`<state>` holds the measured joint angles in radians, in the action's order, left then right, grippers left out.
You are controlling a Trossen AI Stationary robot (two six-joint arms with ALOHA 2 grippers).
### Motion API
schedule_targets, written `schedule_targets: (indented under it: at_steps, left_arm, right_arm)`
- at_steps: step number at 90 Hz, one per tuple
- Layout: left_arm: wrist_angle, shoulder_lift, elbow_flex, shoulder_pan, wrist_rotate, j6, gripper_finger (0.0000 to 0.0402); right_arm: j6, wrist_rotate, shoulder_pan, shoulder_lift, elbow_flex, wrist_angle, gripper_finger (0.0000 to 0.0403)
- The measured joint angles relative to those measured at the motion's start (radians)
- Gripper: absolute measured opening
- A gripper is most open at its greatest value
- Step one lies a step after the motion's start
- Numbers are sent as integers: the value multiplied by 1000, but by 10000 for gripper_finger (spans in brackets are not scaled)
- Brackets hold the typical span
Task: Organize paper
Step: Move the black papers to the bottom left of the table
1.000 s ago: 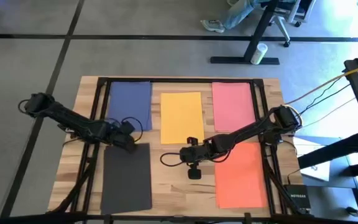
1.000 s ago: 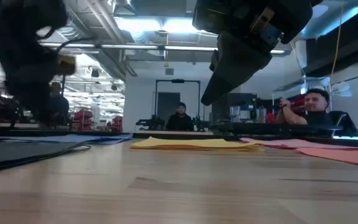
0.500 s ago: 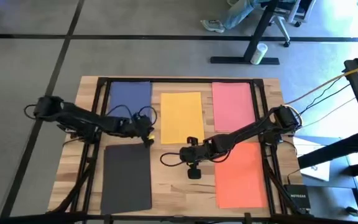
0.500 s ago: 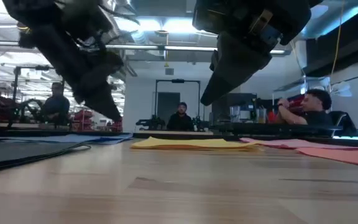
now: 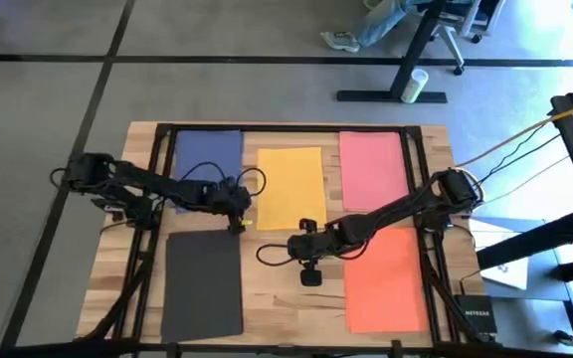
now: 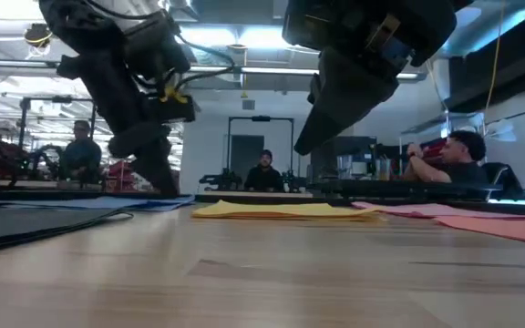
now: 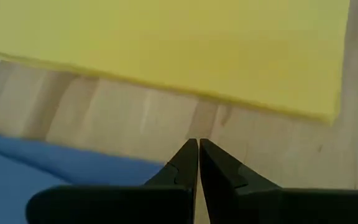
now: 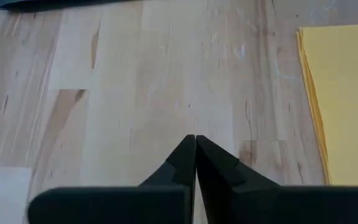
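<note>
From above, the left gripper hangs over the strip of bare wood between the flat rectangular navy blue paper sheet and the flat rectangular yellow paper sheet, just beyond the far right corner of the large dark grey-black paper sheet; its arm reaches in from the left edge of the light wooden slatted table, stretched low and nearly straight across the blue sheet's near end. The right gripper sits over bare wood near the table's middle, just near of the yellow sheet, with its arm bent back to the right between the pink paper sheet at the far right and the orange paper sheet at the near right. From table height, both arms come down from above, the left one's dark body on the left above the blue sheet's edge, the other at upper right above the yellow sheet, and people sit in the room behind. In the left wrist view, the left gripper's fingers are pressed together with nothing between them, their tips over bare wood between the yellow sheet and the blue sheet. In the right wrist view, the right gripper's fingers are likewise pressed together and empty, above bare wood beside the yellow sheet's edge.
</note>
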<state>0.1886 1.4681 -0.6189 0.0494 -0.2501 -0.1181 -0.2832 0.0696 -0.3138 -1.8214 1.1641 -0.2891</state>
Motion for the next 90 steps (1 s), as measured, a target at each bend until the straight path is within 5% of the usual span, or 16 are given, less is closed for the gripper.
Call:
schedule_targets:
  at_steps: [34, 90]
  left_arm:
    - [137, 0, 0, -26, -1, -14, 0]
    - [-15, 44, -19, 19, 22, 47, 0]
  right_arm:
    - [0, 0, 0, 0, 0, 0, 0]
    - [0, -1, 0, 0, 0, 0, 0]
